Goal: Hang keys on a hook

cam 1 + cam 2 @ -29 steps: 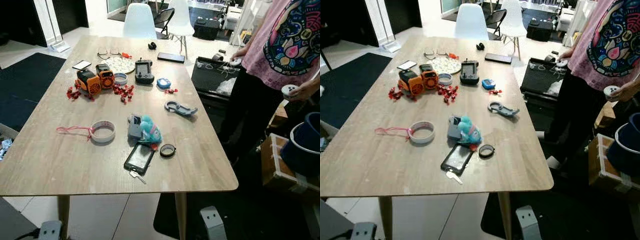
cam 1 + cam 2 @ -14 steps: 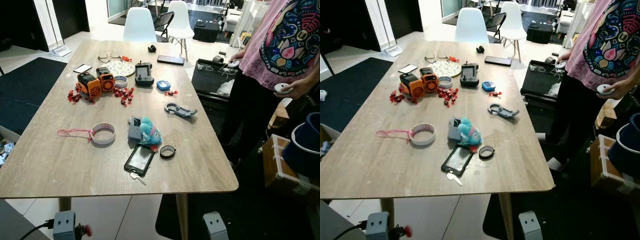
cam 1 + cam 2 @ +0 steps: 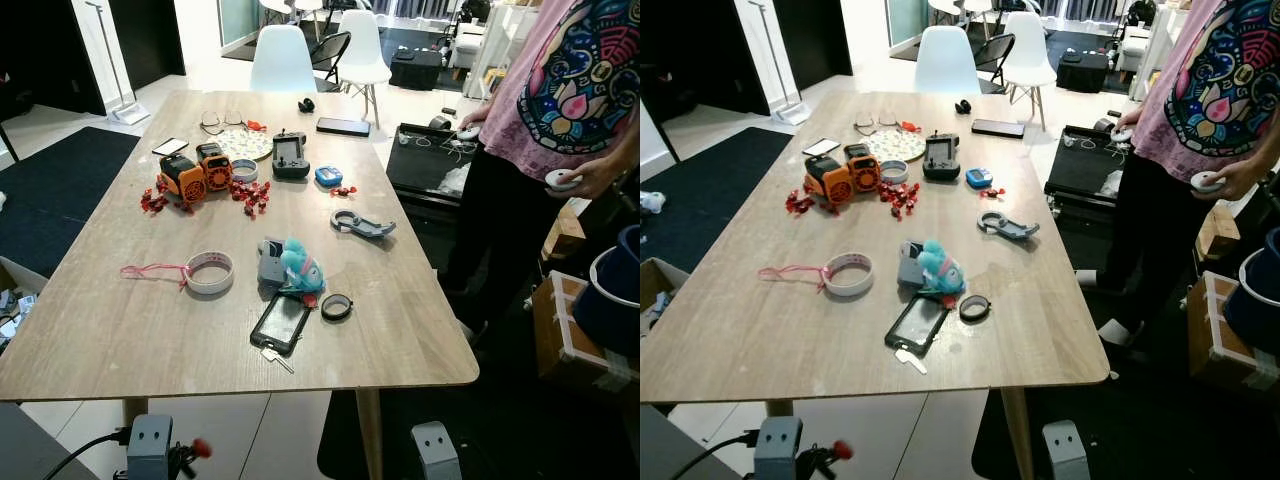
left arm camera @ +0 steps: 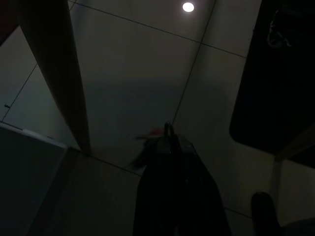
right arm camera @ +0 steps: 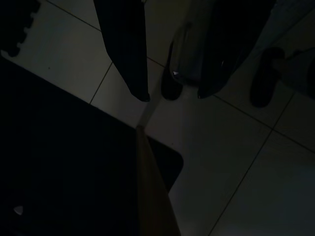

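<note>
I see a table [image 3: 120, 330] of pale wood, matt, with fine grain. The phone [image 3: 280, 322] on it has a glossy black face, and a small silvery metal key [image 3: 272, 355] lies at its near end. The toy [image 3: 300, 266] is fuzzy teal plush. The tape [image 3: 210, 272] looks like smooth paper. The chairs [image 3: 282, 58] are smooth white plastic. The person's shirt [image 3: 580, 70] is printed cloth. Floor tiles [image 4: 133, 73] shine dully.

Both arms hang low below the table edge; the left gripper [image 4: 170, 135] points down at the floor, its black fingers closed on a small dark thing with a red part; the right gripper [image 5: 172, 96] also points floorward, fingers spread apart, holding nothing.
</note>
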Tool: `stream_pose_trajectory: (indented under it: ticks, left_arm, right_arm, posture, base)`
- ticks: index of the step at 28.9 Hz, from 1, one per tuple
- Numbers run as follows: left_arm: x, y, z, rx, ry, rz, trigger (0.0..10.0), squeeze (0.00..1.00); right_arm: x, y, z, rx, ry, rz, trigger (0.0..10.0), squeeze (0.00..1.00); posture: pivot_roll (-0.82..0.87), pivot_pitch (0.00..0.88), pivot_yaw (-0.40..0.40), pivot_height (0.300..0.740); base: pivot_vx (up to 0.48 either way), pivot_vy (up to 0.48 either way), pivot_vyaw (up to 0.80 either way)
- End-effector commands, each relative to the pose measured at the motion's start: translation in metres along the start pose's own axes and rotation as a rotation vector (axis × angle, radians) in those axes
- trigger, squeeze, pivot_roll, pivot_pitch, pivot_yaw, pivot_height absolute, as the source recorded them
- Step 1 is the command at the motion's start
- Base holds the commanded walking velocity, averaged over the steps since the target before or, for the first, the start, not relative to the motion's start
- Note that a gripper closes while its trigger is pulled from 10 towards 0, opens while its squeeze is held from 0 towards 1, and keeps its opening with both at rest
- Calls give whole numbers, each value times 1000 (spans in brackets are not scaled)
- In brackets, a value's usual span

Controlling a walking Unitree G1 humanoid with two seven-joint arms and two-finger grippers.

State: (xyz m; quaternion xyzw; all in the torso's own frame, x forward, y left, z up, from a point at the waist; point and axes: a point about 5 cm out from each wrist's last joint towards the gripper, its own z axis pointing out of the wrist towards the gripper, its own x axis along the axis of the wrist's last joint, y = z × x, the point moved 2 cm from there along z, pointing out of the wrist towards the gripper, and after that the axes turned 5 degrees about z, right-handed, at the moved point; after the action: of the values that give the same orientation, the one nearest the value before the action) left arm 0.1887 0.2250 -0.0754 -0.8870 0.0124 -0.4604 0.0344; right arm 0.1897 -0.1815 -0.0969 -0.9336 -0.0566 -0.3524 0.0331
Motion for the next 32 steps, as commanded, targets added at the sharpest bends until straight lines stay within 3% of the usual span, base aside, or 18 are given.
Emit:
stream_pose_trajectory:
  ticks: [1, 32]
  left_arm:
    - [-4, 1, -2, 0, -11, 4, 10000, 0]
    - [-23, -7, -9, 21, -104, 5, 10000, 0]
  right_arm:
    - [-4, -1, 0, 3, -20, -15, 10000, 0]
    - [4, -10, 2, 53, 2, -74, 10000, 0]
  posture:
    - [64, 31, -24, 740]
    - [72, 20, -38, 740]
  base:
    - [0, 0, 0]
    - [0, 0, 800]
